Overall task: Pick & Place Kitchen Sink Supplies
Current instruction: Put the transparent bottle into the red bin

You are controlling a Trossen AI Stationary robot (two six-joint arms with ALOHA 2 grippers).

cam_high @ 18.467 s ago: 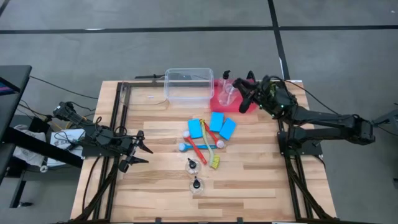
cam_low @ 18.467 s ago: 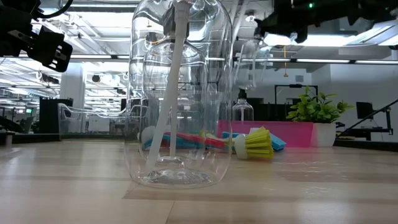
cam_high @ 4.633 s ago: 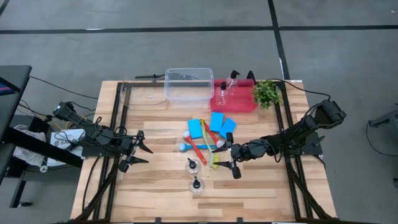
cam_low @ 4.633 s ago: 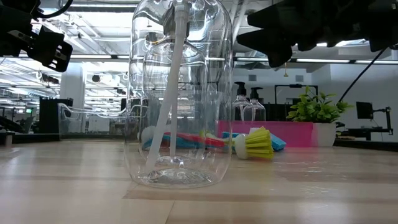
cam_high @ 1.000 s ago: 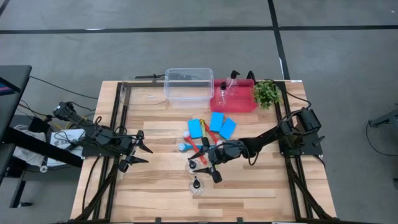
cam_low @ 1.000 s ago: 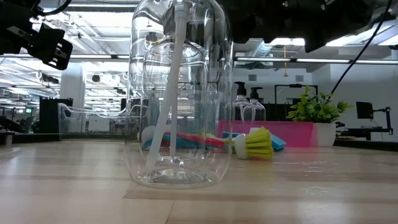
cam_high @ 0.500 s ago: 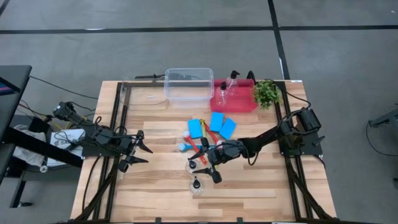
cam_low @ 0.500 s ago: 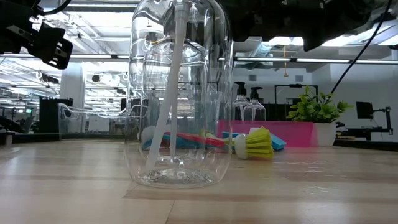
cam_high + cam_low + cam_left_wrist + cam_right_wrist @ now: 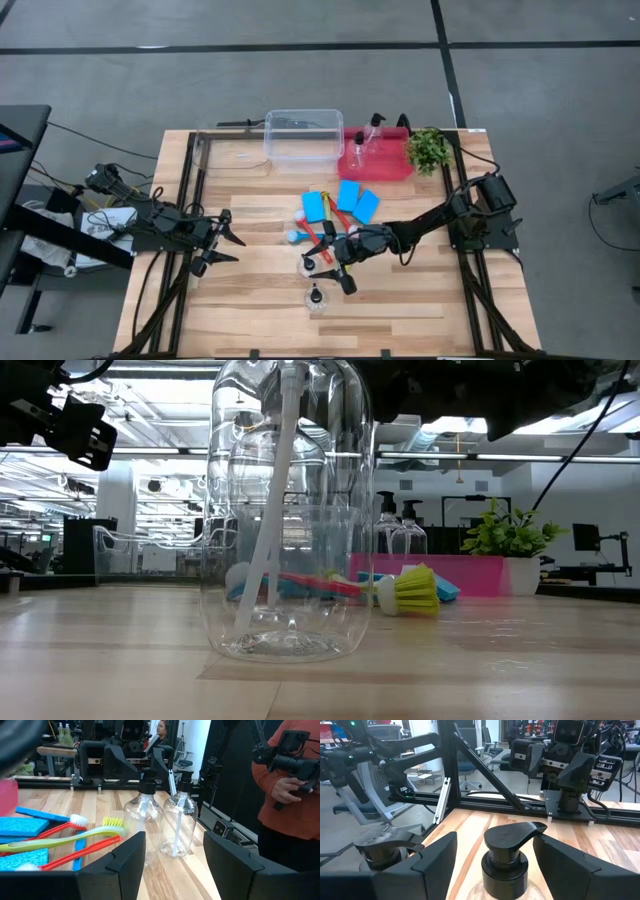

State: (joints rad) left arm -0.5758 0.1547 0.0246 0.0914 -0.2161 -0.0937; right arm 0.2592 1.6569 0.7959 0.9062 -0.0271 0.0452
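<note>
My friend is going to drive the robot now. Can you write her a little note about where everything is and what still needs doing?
Right gripper: open, its fingers on either side of the pump top of a clear bottle mid-table, not squeezing it.
Left gripper: open, empty, waiting at the table's left side.
Done: two bottles stand in the red tray at the back, beside the plant.
Left: this bottle, one more bottle nearer the front edge, three blue sponges, and the red, blue and yellow-green brushes lying loose mid-table.
The clear tub looks empty from above.
</note>
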